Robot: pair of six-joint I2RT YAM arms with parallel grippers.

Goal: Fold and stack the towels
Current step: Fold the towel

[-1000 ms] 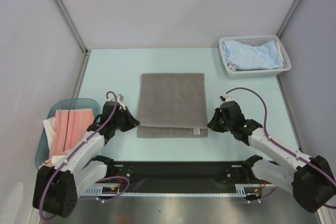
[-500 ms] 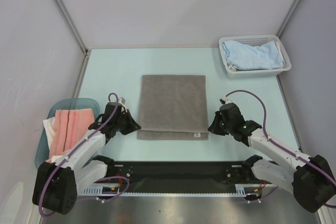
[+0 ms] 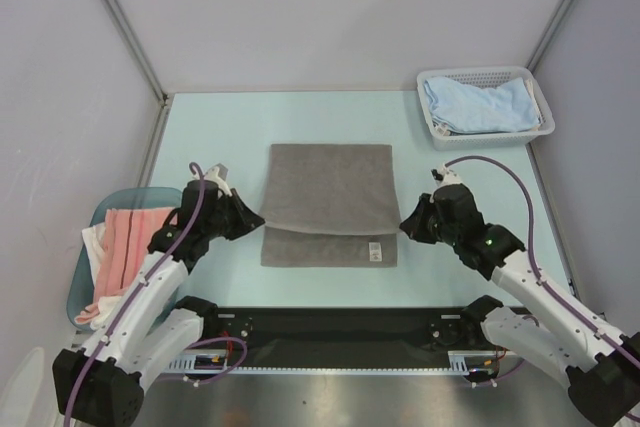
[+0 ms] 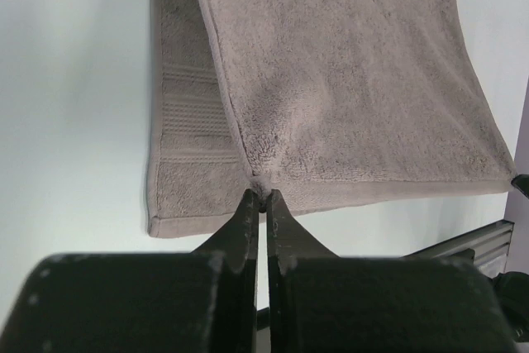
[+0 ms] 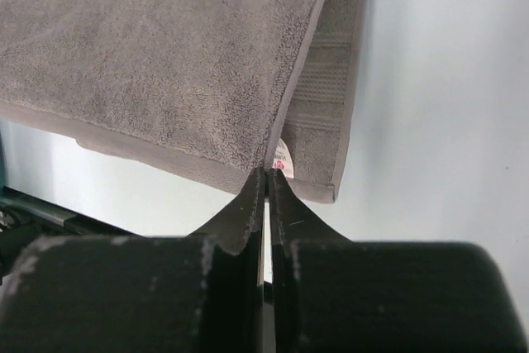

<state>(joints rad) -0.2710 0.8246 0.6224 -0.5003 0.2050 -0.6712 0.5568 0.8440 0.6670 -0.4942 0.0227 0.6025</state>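
Grey towel (image 3: 330, 182) upper layer held above lower, near corners clenched in left pincer (image 3: 258, 220) and right pincer (image 3: 403, 227)

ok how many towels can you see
4: grey towel in the middle; pink towel in the left tub, white towel under it; blue towel in the basket. More may lie hidden underneath.

Pale mint table (image 3: 215, 137), smooth and flat. Carries a grey towel (image 3: 328, 187) squarely between the left gripper (image 3: 258, 224) and the right gripper (image 3: 405, 228), bottom layer flat on the surface, near edge of the top layer lifted clear of it. Also bears a white mesh basket (image 3: 490, 138) far ahead of the right gripper, out toward its outer side. Outward of the left gripper, a teal tub (image 3: 150, 195), possibly sitting just past the table's edge.
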